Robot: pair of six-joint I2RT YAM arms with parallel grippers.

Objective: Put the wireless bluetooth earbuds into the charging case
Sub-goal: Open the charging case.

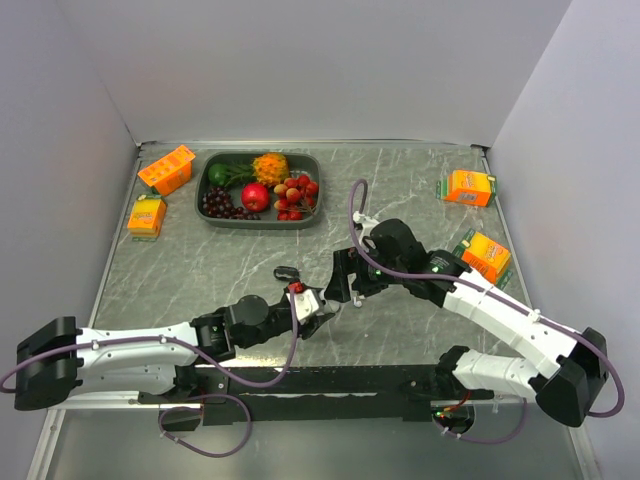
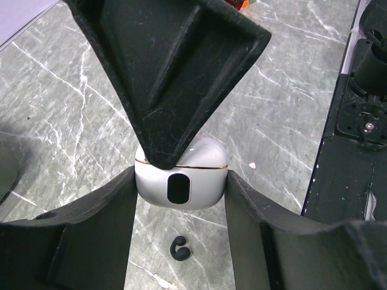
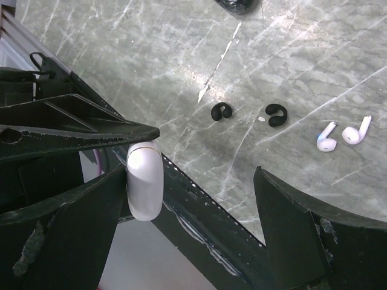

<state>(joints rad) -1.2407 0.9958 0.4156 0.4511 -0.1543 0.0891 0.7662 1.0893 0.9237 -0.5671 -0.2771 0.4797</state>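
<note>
Tool of the left arm (image 2: pixel 180 181) is partly closed and pinches the white charging case (image 2: pixel 199 158), one finger on each side of its rounded body. This lifts the case clear of the grey marbled desk (image 3: pixel 151 48). A thin gold line runs round the case where the lid meets the body, and the lid is shut. A dark oval mark (image 2: pixel 179 188) sits on the front below that line. No writing can be read on the case.

The right tool (image 3: pixel 192 174) is spread wide and holds nothing. One of its fingertips (image 2: pixel 158 158) rests against the case at the lid seam. Its other finger stands well apart from the case, over bare desk.

Four wireless bluetooth earbuds lie loose on the desk, away from the case on the right tool's open side. Two are black hook-shaped ones (image 3: pixel 221 111) (image 3: pixel 276 115) a little apart. Beyond them, farther from the case, two white stemmed ones (image 3: pixel 327 138) (image 3: pixel 357 130) lie just beside each other. In the left wrist view, one black earbud (image 2: pixel 178 248) shows on the desk below the case.

Farther from the case, toward the back wall, stand a dark tray (image 1: pixel 215 215) of fruit, an orange plastic basket and three orange cartons (image 1: pixel 166 169) (image 1: pixel 147 215) (image 1: pixel 469 187) (image 1: pixel 486 256). Their print is too small to read.
</note>
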